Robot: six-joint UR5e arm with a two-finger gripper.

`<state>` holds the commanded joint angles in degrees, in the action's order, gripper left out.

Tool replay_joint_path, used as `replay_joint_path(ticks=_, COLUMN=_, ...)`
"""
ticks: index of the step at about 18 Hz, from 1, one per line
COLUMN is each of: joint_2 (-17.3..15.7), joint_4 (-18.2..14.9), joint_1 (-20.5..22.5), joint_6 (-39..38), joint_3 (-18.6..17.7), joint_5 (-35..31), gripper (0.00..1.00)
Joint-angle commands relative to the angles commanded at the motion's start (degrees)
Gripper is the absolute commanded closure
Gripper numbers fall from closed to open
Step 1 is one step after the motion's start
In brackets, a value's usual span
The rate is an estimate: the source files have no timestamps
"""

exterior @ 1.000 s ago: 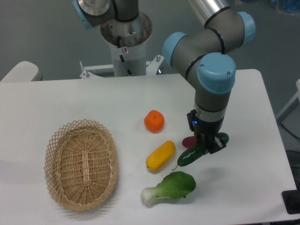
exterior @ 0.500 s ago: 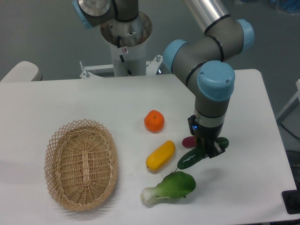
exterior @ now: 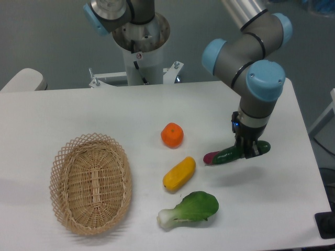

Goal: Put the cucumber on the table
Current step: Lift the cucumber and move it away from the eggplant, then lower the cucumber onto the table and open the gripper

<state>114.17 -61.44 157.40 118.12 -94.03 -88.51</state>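
Cucumber set-down on bare table

Gripper (exterior: 247,152) pinches the cucumber (exterior: 235,152) mid-length, well above the table (exterior: 282,178). Lower straight onto bare surface right of the magenta piece (exterior: 210,156), then release.

Gripper (exterior: 247,150) over the right part of the table (exterior: 78,110), clamped on the cucumber (exterior: 238,151), which lies crosswise in it. Magenta piece (exterior: 209,157) just left of gripper. Further left: orange (exterior: 172,135), yellow piece (exterior: 179,173). Bok choy (exterior: 191,208) nearer the camera, left. Wicker basket (exterior: 90,182) far left.
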Motion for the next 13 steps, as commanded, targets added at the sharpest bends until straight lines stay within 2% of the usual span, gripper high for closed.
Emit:
replay_joint_path(ticks=9, joint_2=-0.17, joint_4=0.44, joint_1=2.73, joint_6=6.94, joint_3=-5.10, joint_5=-1.41, gripper=0.83)
replay_joint_path(ticks=13, joint_2=-0.61, joint_4=0.53, joint_1=2.82, joint_6=7.47, joint_3=-7.82, joint_5=-3.34, gripper=0.82)
